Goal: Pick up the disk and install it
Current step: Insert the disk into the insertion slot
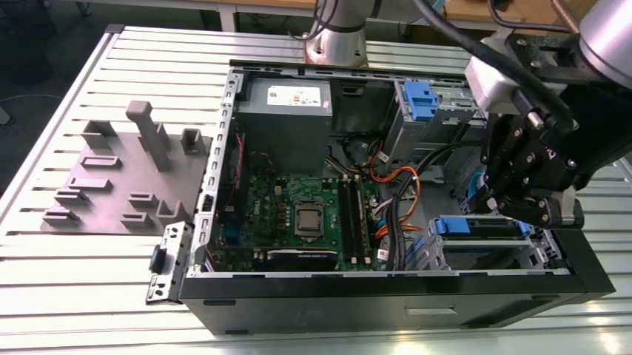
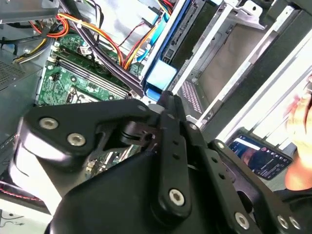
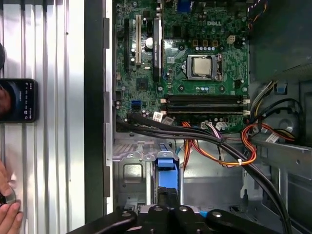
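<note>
The disk (image 3: 168, 183), blue-framed, stands on edge in the grey drive cage (image 3: 131, 178) of the open computer case (image 1: 395, 285) (beside the motherboard (image 3: 185, 63)). The gripper (image 3: 168, 207) is just above its top edge, jaws nearly closed. A phone (image 3: 19, 100) lies nearby.

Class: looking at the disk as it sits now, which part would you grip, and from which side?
I'd grip the disk by its exposed blue-framed end, coming straight down through the case's open side: it stands on edge in the metal cage, flat faces walled in.
</note>
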